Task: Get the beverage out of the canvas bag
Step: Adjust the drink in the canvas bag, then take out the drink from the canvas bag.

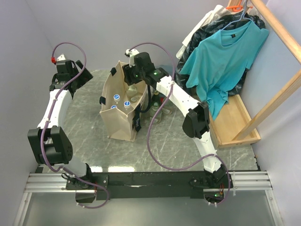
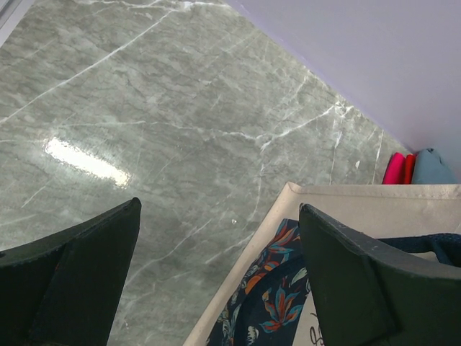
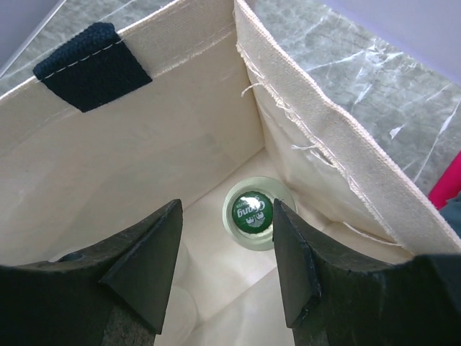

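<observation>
Beverage bottle (image 3: 268, 234) deep in canvas bag (image 3: 144, 151), only green cap (image 3: 251, 210) visible

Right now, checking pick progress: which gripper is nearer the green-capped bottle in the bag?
Right. The right gripper hangs open over the canvas bag's mouth, above the green-capped bottle. The left gripper hovers over the table outside the bag.

Looks down past the parted right gripper (image 3: 227, 241) into the canvas bag (image 3: 144, 158), onto a green-capped bottle (image 3: 251, 213) upright in its far right corner, with a black strap patch (image 3: 90, 65) upper left.
</observation>
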`<state>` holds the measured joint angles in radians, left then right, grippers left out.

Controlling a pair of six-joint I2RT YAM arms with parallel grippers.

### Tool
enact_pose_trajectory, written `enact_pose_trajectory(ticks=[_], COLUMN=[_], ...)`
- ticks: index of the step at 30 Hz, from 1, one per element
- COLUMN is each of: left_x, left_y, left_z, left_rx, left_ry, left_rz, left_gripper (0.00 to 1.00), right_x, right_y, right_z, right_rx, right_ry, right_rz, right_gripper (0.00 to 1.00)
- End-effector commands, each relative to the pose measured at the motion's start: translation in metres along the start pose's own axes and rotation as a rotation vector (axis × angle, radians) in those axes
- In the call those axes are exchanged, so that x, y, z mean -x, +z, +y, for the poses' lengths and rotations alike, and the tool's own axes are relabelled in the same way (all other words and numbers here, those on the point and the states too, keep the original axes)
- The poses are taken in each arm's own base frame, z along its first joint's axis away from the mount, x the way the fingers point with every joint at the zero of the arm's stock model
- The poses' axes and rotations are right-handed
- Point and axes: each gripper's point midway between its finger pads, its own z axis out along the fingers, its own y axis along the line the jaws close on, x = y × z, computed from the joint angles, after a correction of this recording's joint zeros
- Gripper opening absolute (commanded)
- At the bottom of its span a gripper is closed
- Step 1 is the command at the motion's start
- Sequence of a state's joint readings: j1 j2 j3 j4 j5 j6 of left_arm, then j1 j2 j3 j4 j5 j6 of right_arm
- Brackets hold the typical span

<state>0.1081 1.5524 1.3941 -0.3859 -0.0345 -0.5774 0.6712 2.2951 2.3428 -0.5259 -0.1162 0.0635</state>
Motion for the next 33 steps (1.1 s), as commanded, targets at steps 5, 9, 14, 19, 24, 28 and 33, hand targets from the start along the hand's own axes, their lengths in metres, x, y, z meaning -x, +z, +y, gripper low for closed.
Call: enact_pose_trajectory(ticks=[5, 9, 14, 19, 24, 28, 33], left_x=[0.006, 0.008, 0.006, 0.005, 0.006, 0.005, 0.005], left_y=[-0.013, -0.015, -0.014, -0.014, -0.015, -0.015, -0.015], left_z=[-0.007, -0.007, -0.009, -0.009, -0.009, -0.008, -0.007], left_rx=[-0.044, -0.046, -0.058, -0.055, -0.054, -0.054, -0.052], left_ry=[0.012, 0.010, 0.010, 0.011, 0.012, 0.012, 0.012], left_rz=[-0.028, -0.034, -0.023, -0.022, -0.024, -0.023, -0.022], left_gripper=[0.96, 0.96, 0.96, 0.96, 0.96, 0.96, 0.96], right_x=[-0.003, -0.013, -0.017, -0.013, -0.019, -0.023, -0.024], right_y=[0.006, 0.010, 0.015, 0.018, 0.022, 0.025, 0.027], right_z=[-0.001, -0.002, -0.003, -0.007, -0.007, -0.010, -0.011], right_rx=[0.007, 0.007, 0.008, -0.016, -0.009, -0.026, -0.028], right_ry=[0.018, 0.025, 0.026, 0.033, 0.030, 0.026, 0.022], right_rz=[0.007, 0.036, 0.015, 0.004, 0.018, 0.028, 0.030], right_gripper=[0.60, 0.60, 0.55, 0.56, 0.57, 0.59, 0.59])
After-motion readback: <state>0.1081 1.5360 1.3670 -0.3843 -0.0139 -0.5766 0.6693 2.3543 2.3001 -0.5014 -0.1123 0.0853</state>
